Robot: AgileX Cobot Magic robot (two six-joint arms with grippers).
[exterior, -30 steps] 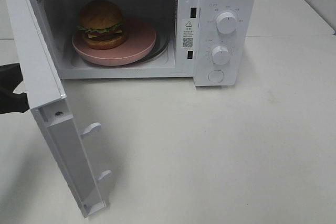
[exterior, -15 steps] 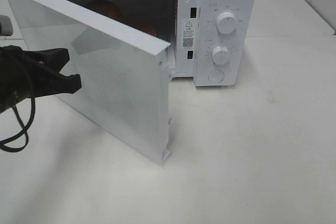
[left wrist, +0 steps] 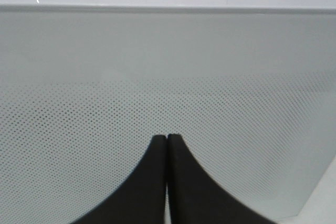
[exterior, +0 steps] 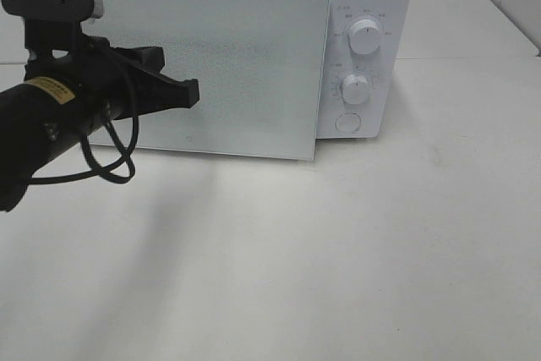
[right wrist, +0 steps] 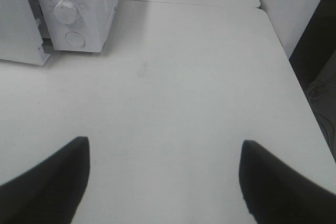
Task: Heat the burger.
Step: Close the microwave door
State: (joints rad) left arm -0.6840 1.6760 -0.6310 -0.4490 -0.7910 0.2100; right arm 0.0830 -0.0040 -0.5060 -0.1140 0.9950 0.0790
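Quick status from my end. My left gripper (exterior: 193, 90) is closed tight with nothing in it, and I'm using the pinched tips as a poker, pressed flat against the speckled front of the microwave (exterior: 363, 6) door (exterior: 245, 65).

The door is swung almost shut. Its free edge, next to the microwave's control panel, looks to me like it sticks out a touch, so I wouldn't call it latched yet.

I can't see the burger at all. The door covers the whole microwave opening, so my guess is it's sitting inside behind it, but the views don't prove that.

My right gripper (right wrist: 163, 142) is spread wide and empty, hovering over the table (exterior: 380, 251) well out in front of the microwave, off toward its control side.

My read on progress: loading seems done and closing is nearly there. What's left is a final push to click the door home, then a turn of the upper knob (exterior: 365, 36) or lower knob (exterior: 355, 88) to actually start heating. Neither knob is being touched right now.
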